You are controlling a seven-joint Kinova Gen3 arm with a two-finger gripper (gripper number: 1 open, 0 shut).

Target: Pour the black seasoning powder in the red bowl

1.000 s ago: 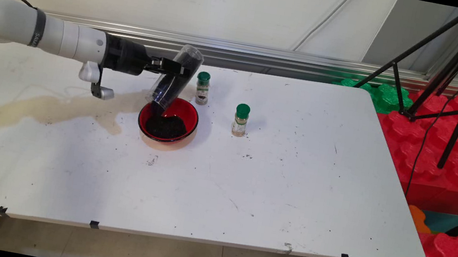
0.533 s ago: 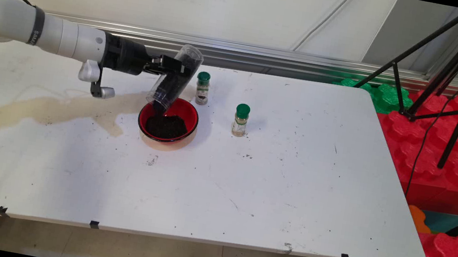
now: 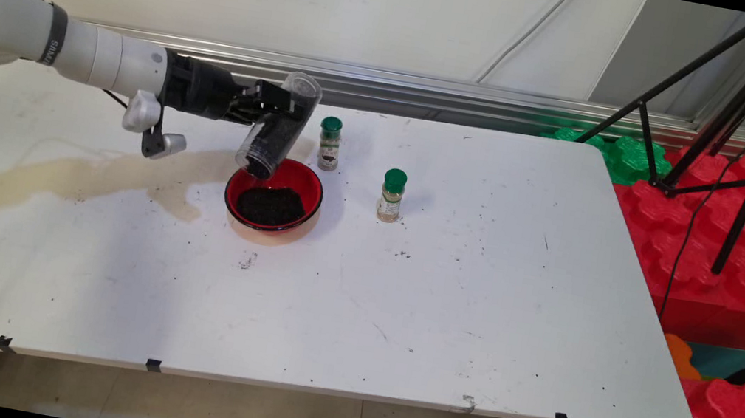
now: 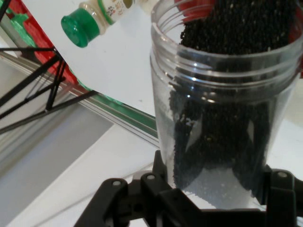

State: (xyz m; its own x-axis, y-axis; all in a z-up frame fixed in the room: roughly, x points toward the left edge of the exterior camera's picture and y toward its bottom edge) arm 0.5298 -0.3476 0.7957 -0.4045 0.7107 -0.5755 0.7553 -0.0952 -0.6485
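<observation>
A clear plastic jar [image 3: 279,125] is clamped between the fingers of the black gripper [image 3: 268,103], which is closed on the jar's upper body. The jar is held tilted, mouth down and to the left, above the far left rim of a red bowl [image 3: 272,204] that stands on the white table [image 3: 451,281]. Small black grains are seen inside the jar [image 4: 222,118] and heaped in the bowl. In the hand view the jar's threaded mouth is turned toward the camera, with the grains lying along its wall.

Compared with a second ago, the jar has been drawn slightly left at about the same height, and its mouth is still over the bowl.

Two green-capped spice bottles are set upright nearby: one [image 3: 329,143] just behind the bowl, another [image 3: 391,195] to its right.
</observation>
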